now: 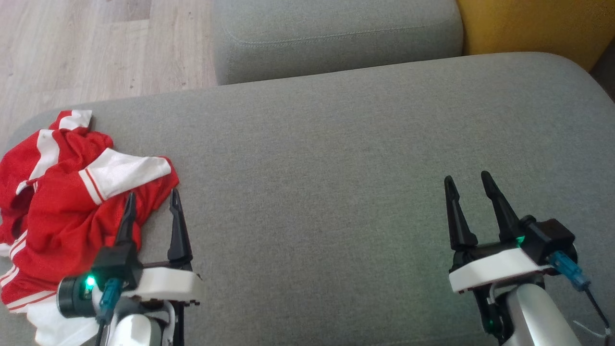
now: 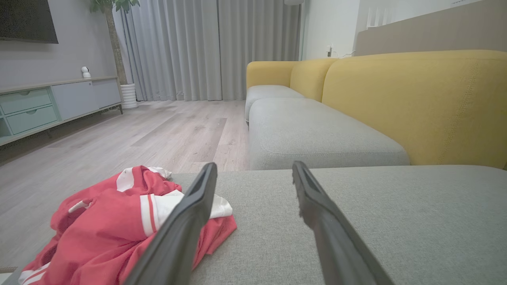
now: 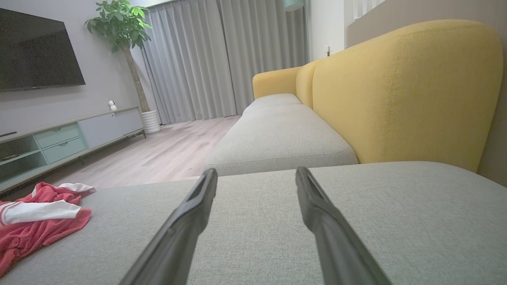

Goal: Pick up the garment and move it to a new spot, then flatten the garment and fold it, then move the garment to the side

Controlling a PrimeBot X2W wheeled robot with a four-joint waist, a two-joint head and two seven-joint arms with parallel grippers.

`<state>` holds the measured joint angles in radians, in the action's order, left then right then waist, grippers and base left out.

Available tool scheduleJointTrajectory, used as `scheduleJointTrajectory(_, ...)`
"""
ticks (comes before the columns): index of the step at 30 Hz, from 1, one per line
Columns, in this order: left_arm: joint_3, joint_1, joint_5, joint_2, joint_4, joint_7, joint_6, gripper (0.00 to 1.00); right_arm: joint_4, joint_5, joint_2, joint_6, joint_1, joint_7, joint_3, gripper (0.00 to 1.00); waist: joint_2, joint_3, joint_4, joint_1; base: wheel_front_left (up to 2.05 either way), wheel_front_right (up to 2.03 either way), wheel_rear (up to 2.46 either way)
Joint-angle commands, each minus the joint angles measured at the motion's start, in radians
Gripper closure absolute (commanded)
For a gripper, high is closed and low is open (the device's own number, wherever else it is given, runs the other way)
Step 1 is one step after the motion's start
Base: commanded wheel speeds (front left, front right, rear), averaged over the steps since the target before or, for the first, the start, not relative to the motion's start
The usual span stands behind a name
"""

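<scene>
A crumpled red-and-white jersey (image 1: 62, 202) is lying at the left end of the grey sofa cushion (image 1: 336, 192), bunched in loose folds, with one white striped sleeve spreading across the top of the heap. Part of its hem is hanging toward the cushion's near left edge.

The left hand (image 1: 152, 193) is hovering just beside the jersey's right edge with its two dark fingers spread wide and nothing between them. In the head view its outer finger is overlapping the red cloth, while the inner finger is pointing over bare cushion; whether that outer finger is touching the fabric cannot be told. In the left wrist view the jersey is sitting to the left of the fingers, partly behind one of them.

The right hand (image 1: 467, 176) is hanging over the right part of the same cushion, well apart from the jersey, its fingers also standing wide and holding nothing.

Beyond the cushion a second grey seat cushion (image 1: 336, 38) is adjoining it, with a yellow backrest (image 3: 396, 99) running along the right. Pale wooden floor (image 1: 96, 48) is showing to the left.
</scene>
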<state>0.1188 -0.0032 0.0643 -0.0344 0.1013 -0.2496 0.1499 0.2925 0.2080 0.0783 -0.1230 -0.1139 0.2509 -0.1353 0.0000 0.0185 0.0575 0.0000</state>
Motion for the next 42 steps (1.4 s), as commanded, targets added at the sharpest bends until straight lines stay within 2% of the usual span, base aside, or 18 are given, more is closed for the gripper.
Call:
scheduleJointTrajectory(1,-0.031,-0.048,-0.001,-0.016,-0.032,-0.012,0.005,0.00,-0.029,-0.008,-0.003,-0.008,-0.047,0.011,-0.020,0.00,0.0000,0.000,0.000,0.0000,0.00,0.00,0.00)
scheduleJointTrajectory(10,-0.032,-0.054,0.001,-0.016,-0.027,-0.012,0.004,0.00,-0.043,0.005,0.003,-0.008,-0.039,0.011,-0.040,0.00,0.0000,0.001,-0.029,0.0000,0.00,0.00,0.00)
scheduleJointTrajectory(30,-0.117,-0.035,-0.001,-0.017,-0.017,-0.012,-0.014,0.00,-0.078,0.046,-0.002,-0.008,-0.010,0.011,-0.108,0.00,0.0000,0.009,-0.354,0.0000,0.00,0.00,0.00)
scheduleJointTrajectory(37,-0.138,-0.022,0.002,-0.017,-0.017,-0.012,-0.017,0.00,-0.086,0.057,-0.001,-0.008,-0.010,0.011,-0.125,0.00,0.0000,0.008,-0.418,0.0000,0.00,0.00,0.00)
scheduleJointTrajectory(42,-0.148,-0.021,0.002,-0.016,-0.018,-0.012,-0.022,0.00,-0.085,0.061,0.001,-0.008,-0.013,0.011,-0.135,0.00,0.0000,0.007,-0.430,0.0000,0.00,0.00,0.00)
